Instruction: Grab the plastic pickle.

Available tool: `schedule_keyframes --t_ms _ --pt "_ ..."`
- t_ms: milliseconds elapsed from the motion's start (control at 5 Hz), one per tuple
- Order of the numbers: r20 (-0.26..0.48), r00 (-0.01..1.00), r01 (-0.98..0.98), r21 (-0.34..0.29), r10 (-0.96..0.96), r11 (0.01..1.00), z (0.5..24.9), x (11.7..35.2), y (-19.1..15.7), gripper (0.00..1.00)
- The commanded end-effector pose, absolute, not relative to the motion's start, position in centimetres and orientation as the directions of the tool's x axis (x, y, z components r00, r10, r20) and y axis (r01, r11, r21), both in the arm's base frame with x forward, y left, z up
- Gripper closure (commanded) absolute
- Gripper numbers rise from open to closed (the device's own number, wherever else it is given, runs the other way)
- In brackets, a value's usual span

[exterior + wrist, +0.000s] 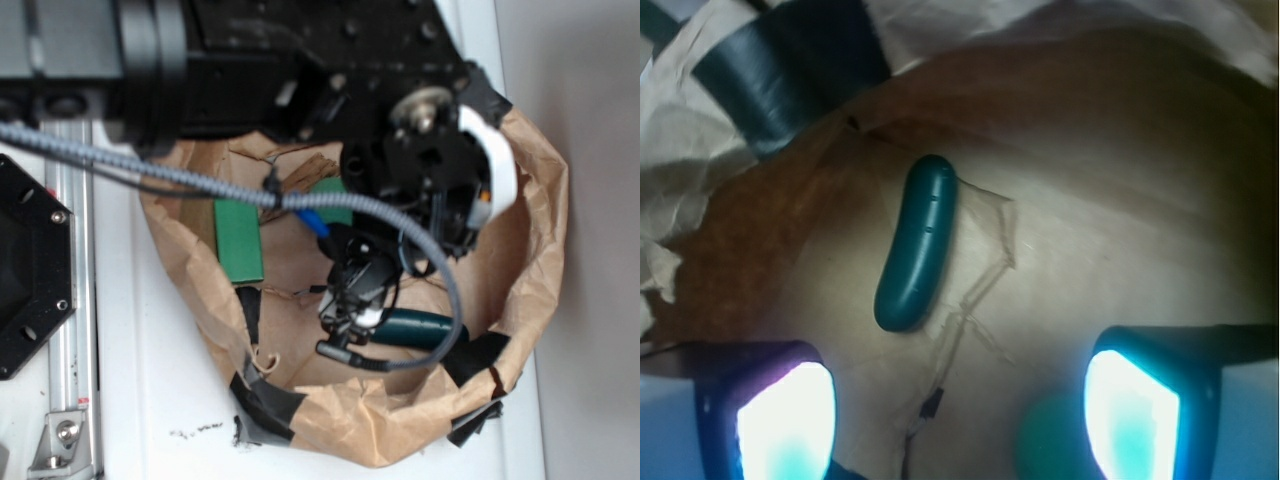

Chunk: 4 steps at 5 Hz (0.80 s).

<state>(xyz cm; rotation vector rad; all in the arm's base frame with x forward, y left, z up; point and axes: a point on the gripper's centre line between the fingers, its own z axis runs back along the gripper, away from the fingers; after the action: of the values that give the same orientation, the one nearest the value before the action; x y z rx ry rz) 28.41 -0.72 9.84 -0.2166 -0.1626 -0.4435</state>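
Note:
The plastic pickle (918, 243) is dark green, glossy and slightly curved, lying on the brown paper floor of the bag. In the exterior view the pickle (420, 327) lies near the bag's front right wall. My gripper (958, 410) is open above the bag floor, its two glowing fingers wide apart. The pickle lies ahead of the fingers, closer to the left one, and is not between them. In the exterior view the gripper (345, 325) hangs inside the bag just left of the pickle.
The brown paper bag (530, 260) has crumpled walls patched with black tape (265, 400). A flat green block (238, 240) lies at its back left. A blurred light green round thing (1050, 445) sits by my right finger. A grey braided cable (200, 180) crosses the bag.

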Motion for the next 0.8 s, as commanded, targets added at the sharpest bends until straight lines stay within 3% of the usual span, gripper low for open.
schedule_keyframes --t_ms 0,400,600 --pt "0.164 0.773 0.627 -0.042 -0.613 0.778 7.9 30.4 -4.1 0.00" --pt "0.117 0.802 0.592 -0.020 -0.586 0.806 7.1 32.2 -6.2 0.00" --pt "0.026 0.868 0.497 -0.032 -0.497 0.867 5.5 32.4 -5.6 0.00"
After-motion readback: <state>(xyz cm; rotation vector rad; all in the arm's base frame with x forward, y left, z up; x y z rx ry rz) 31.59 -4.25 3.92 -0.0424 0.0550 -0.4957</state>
